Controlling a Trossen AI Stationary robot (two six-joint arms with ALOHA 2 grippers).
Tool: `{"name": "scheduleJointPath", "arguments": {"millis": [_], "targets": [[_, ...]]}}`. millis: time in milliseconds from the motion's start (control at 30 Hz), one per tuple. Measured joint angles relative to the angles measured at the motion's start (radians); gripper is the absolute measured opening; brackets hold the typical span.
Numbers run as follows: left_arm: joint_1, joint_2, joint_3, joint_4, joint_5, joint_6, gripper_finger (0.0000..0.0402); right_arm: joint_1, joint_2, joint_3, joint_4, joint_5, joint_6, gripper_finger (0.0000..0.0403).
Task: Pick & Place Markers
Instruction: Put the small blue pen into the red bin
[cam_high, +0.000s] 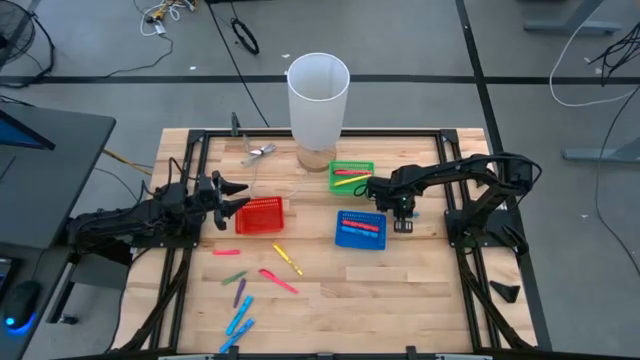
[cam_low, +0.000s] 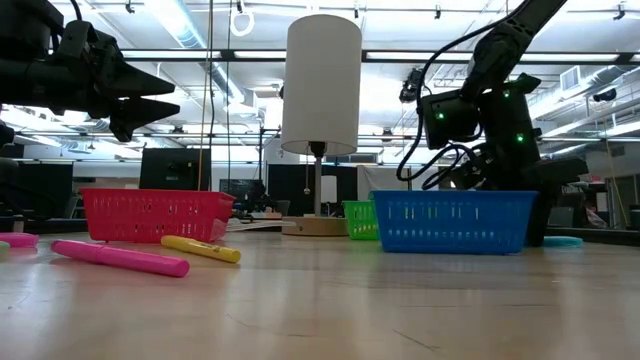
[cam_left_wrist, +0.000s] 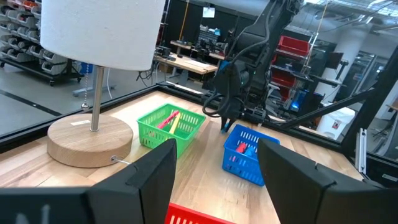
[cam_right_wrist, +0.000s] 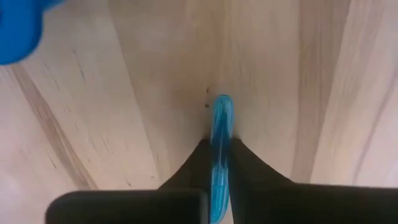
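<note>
Closest to my right wrist camera, my right gripper (cam_right_wrist: 219, 180) is clamped on a light blue marker (cam_right_wrist: 220, 143), its length running between my fingers and its side lying flat on bare wood; I hold it lengthwise so it can drop flat among its like. From above, that gripper (cam_high: 402, 212) sits just to the right of the blue basket (cam_high: 360, 229), which already carries one blue marker and one red marker, so I judge the blue basket to be the landmark for this piece. Behind the blue basket stands the green basket (cam_high: 351, 177) with a red and a yellow marker in it, and beyond that the white-shaded lamp (cam_high: 318, 100) on its round wooden base. Left of the blue basket is the red basket (cam_high: 260, 216), and just past it my left gripper (cam_high: 232, 197) hangs in the air with its fingers apart, holding nothing. In front and to the left of the blue basket about seven loose markers (cam_high: 278, 281) lie scattered: red, green, yellow, pink, purple and two light blue.
</note>
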Motion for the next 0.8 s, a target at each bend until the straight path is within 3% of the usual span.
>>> {"name": "scheduleJointPath", "arguments": {"millis": [500,800], "targets": [[0.0,0.0,0.0,0.0,0.0,0.0,0.0232,0.0,-0.229,0.067,-0.172,0.004,0.12,0.0015],[0.0,0.0,0.0,0.0,0.0,0.0,0.0232,0.0,-0.324,0.241,-0.216,0.01,0.156,0.0014]]}}
